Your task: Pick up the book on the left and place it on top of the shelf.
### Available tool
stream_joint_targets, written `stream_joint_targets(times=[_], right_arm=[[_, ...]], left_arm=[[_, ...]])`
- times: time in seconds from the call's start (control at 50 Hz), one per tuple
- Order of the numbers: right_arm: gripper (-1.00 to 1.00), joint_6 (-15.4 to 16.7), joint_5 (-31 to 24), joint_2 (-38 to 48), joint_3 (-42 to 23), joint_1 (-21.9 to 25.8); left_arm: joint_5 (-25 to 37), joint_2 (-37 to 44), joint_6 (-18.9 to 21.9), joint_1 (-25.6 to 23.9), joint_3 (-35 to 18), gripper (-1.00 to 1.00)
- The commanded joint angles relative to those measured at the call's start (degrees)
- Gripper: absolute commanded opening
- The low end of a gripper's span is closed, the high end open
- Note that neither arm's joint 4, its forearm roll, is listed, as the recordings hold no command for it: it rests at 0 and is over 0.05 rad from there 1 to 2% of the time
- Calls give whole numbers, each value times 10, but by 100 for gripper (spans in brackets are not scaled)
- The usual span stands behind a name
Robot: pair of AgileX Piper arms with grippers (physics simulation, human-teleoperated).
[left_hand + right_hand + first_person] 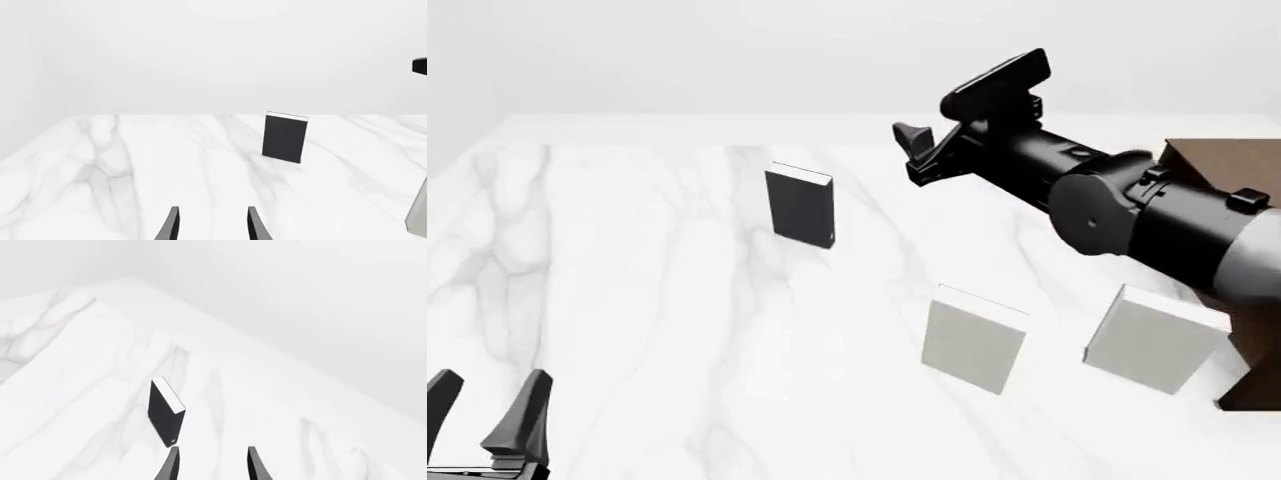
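Black book (799, 205) upright, untouched; both grippers (212, 225) (212, 462) agape, brown shelf (1228, 165) seemingly front-view only.

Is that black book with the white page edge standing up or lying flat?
Standing upright. The black hardcover book rests on its bottom edge on the white marble table, white pages on top, with nothing touching or propping it.

The white marble table (627, 300) carries 1 upright black book (799, 205), 2 white-grey books (973, 338), and seemingly the shelf (1228, 165).
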State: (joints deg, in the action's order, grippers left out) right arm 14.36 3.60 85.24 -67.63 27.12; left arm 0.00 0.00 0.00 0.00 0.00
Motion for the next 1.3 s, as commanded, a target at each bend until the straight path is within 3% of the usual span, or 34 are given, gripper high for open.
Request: stream_joint_targets(times=[0.02, 1.3], right_arm=[[100, -4, -14, 59, -52, 5], [100, -27, -5, 281, -235, 33]], left_arm=[[0, 0, 0, 0, 0, 100], [0, 0, 0, 0, 0, 100]])
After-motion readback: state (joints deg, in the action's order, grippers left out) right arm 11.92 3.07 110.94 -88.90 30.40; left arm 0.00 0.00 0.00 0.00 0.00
